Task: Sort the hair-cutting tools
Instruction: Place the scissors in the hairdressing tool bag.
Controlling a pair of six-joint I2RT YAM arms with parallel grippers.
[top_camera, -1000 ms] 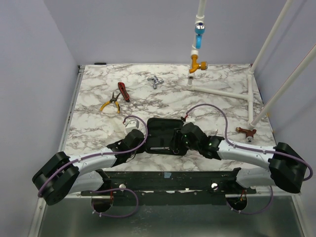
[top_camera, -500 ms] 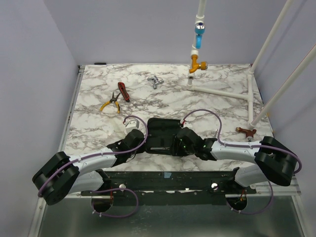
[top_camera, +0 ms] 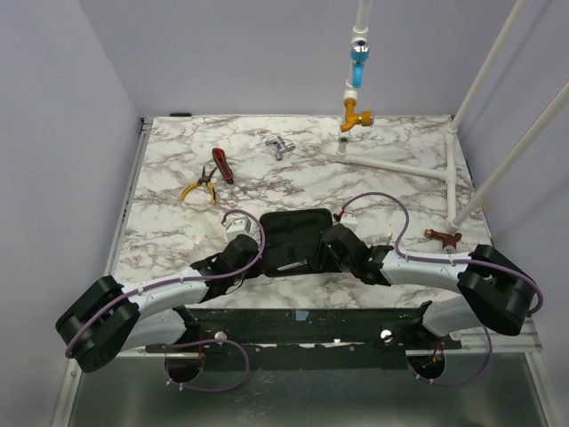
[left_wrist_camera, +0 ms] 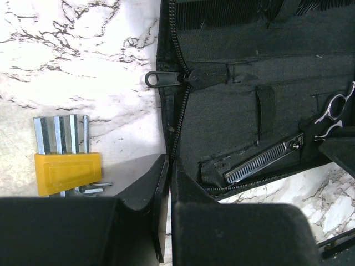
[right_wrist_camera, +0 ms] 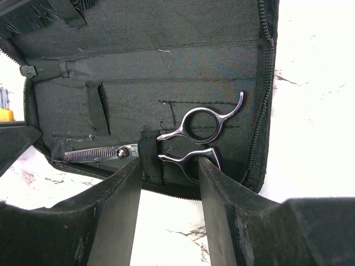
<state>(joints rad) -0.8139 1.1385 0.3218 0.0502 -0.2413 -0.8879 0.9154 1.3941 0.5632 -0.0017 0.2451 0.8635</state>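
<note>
An open black zip case (top_camera: 293,233) lies between my grippers. Thin silver scissors (right_wrist_camera: 191,136) sit inside it under a strap, toothed blade pointing left, and also show in the left wrist view (left_wrist_camera: 266,160). Black comb teeth (left_wrist_camera: 233,11) show at the case's top edge. My right gripper (right_wrist_camera: 166,183) is open, its fingers either side of the lower finger loop, and the right finger touches the loop. My left gripper (left_wrist_camera: 169,166) is shut at the case's left zipper edge (left_wrist_camera: 176,116), pinching it. In the top view they are at the case's near corners: left (top_camera: 252,258), right (top_camera: 324,255).
A yellow holder of hex keys (left_wrist_camera: 66,166) lies left of the case. Yellow-handled pliers (top_camera: 197,187), a red-handled tool (top_camera: 222,165) and a silver fitting (top_camera: 280,147) lie farther back. White pipes with an orange valve (top_camera: 357,114) stand at back right. A bronze fitting (top_camera: 442,238) lies right.
My right arm has folded in, its elbow rising toward the back, and its gripper has shifted a little at the case's right side. The left arm has barely moved.
</note>
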